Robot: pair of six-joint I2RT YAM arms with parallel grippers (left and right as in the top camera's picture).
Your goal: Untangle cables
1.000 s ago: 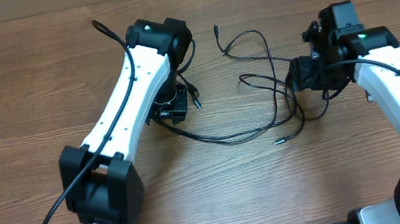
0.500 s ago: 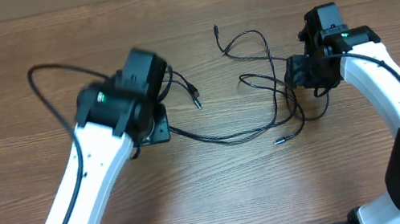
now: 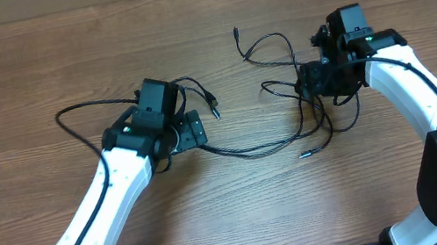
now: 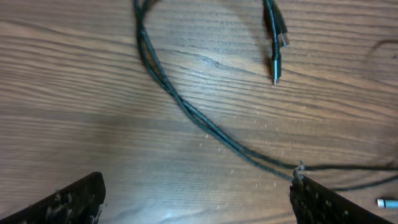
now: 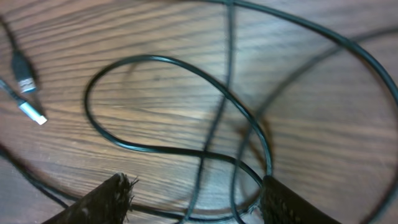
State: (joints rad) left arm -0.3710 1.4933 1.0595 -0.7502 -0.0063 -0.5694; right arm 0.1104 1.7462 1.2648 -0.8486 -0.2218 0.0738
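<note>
Thin black cables [image 3: 251, 154] lie in a loose tangle at the middle right of the wooden table, with plug ends [image 3: 215, 111] at the back [image 3: 236, 33], at the front [image 3: 304, 153] and near the left arm. My left gripper [image 3: 186, 135] hangs low over the table, open wide and holding nothing [image 4: 196, 208]. A doubled strand [image 4: 186, 109] runs diagonally ahead of it to its right finger [image 4: 336, 205], and two plugs [image 4: 277, 59] lie beyond. My right gripper [image 3: 311, 82] is above the tangle, open [image 5: 199, 199], with looped strands [image 5: 239, 168] lying on the table below its fingers.
The wooden table [image 3: 32, 73] carries only the cables and the two white arms. Each arm's own thicker black cable arcs beside it, the left one [image 3: 79, 110] looping out over the table. Two plug ends [image 5: 25, 78] lie left of my right gripper.
The left arm has swung round and its gripper has opened wide, now empty above the doubled strand. The right gripper has shifted a little left above the tangle.
</note>
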